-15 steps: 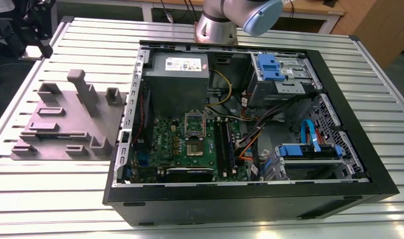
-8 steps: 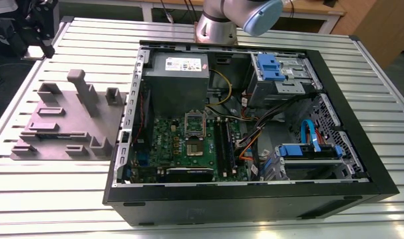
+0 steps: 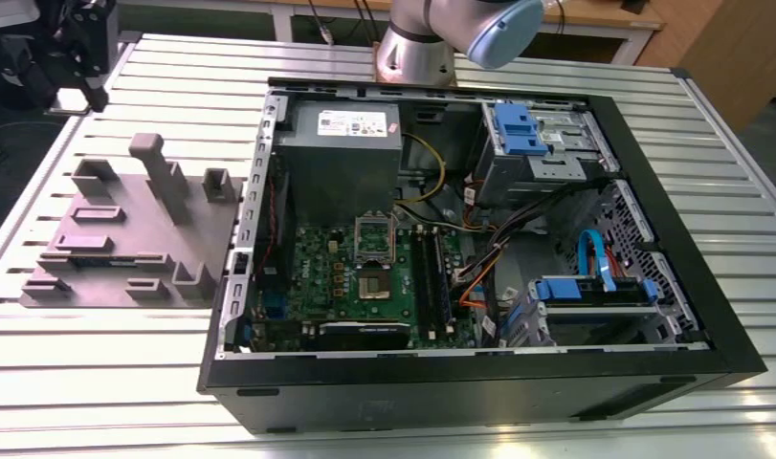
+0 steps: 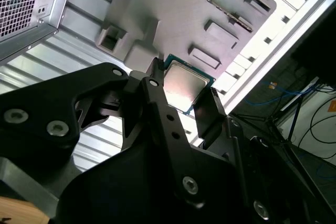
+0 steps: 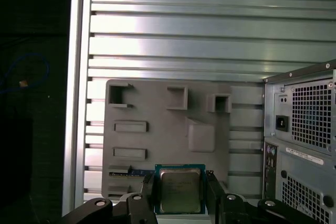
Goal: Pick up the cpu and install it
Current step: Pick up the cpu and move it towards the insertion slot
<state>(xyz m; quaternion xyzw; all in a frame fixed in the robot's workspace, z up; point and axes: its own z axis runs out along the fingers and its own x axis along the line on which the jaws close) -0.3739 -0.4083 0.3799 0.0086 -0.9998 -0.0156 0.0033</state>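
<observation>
The small, flat, square cpu [image 5: 180, 188], with a shiny silver-grey metal top and a thin green rim, is gripped by the black two-fingered gripper [image 5: 180, 195]. In both wrist views its fingers [image 5: 148, 192] are seen closed against two opposite edges of the chip. The cpu is held clear of the bench, above the flat grey moulded fixture plate [image 5: 157, 145] with raised blocks and recesses. That plate is laid on the slatted aluminium bench [image 3: 107, 382], toward the bench edge at the exterior view's left, just beside the open black computer case [image 3: 464, 402]. Inside the case a green motherboard [image 3: 318, 263] is seen, with a rectangular silver socket frame [image 3: 372, 232] near its middle and a large grey power-supply box [image 3: 343, 143] toward the far side. The silver and blue arm [image 3: 420, 48] is mounted at the far edge of the bench, behind the case.
</observation>
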